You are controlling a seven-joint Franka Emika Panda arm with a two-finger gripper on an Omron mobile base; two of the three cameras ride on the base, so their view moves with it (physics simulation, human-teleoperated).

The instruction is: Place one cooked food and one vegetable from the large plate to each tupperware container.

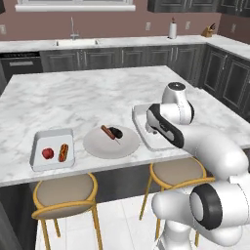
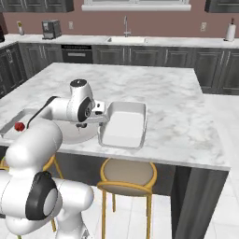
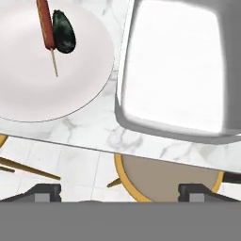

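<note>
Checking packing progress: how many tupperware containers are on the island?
2. The smaller container sits left of the large plate, holding a tomato and hot dog; the larger container sits right, empty.

Both base views look forward and down from behind the arm, sharing the counter (image 1: pixel 88 97). The hand view looks down from close above the gripper (image 3: pixel 120 190), over the counter's front edge.

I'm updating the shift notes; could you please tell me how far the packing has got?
Done: the small tray holds a tomato and a hot dog. In hand: nothing; the gripper is open. Left: the skewered sausage and dark vegetable on the plate go to the large tray.
</note>
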